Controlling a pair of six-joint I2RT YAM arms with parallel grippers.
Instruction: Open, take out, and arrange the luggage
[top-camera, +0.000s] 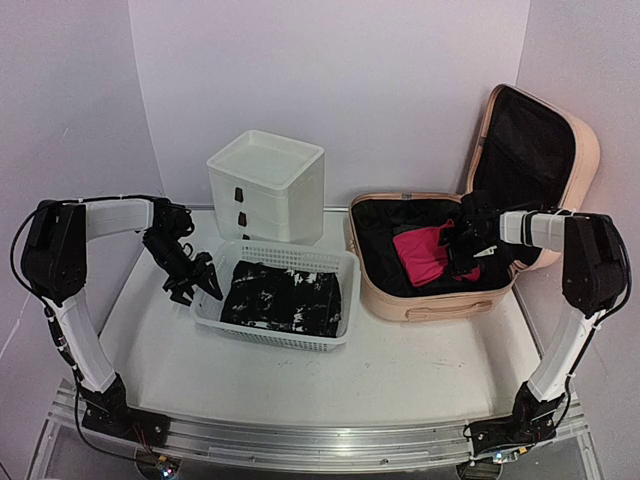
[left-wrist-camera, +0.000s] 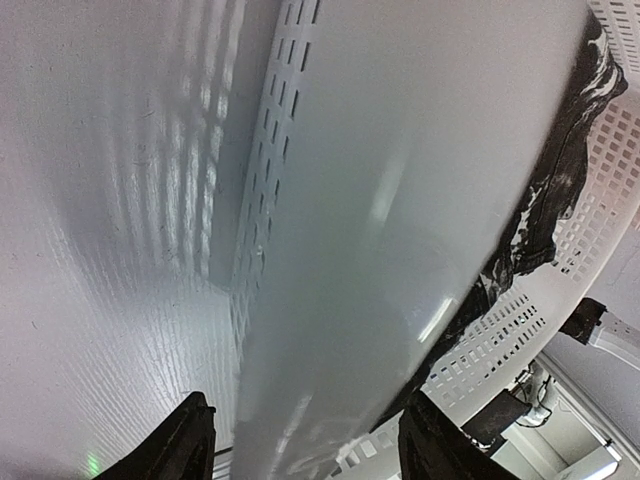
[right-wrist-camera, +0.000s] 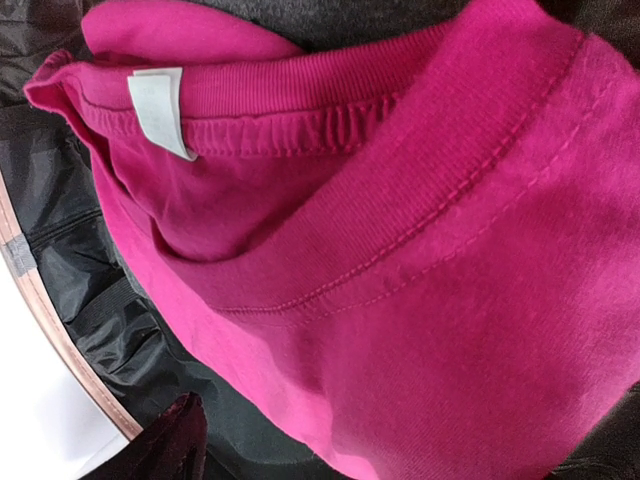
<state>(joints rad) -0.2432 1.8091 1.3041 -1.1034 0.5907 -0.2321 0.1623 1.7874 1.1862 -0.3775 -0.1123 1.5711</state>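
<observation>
Well into the take-out step, judging by the luggage (top-camera: 440, 300) lying unzipped directly beneath the right gripper (top-camera: 465, 250), lid propped up just behind that hand. Reaching down into the black-lined shell, right onto a pink shirt (right-wrist-camera: 420, 300) bunched below the fingertips. Spread, not clamped. Shows only one fingertip (right-wrist-camera: 170, 450) at the lower corner of the wrist view, below the collar and its white label (right-wrist-camera: 160, 110), with its mate out of frame.

On the other side, waiting with the left gripper (top-camera: 195, 285) spread wide, astride the left wall of the white mesh basket (top-camera: 270, 338). Seemingly pinching nothing, though too close in the wrist view to rule out a touch on the rim. Just inboard of that hand, inside the basket, one dark patterned garment (top-camera: 285, 295) laid flat.

Next: close on a thick fold near the collar rather than a single layer. Lift straight up until clear of the shell's rim. Then carry across toward the basket, or toward the white drawer box (top-camera: 265, 185) beyond the left hand. Mind any trailing cloth catching on the zipper seam.
</observation>
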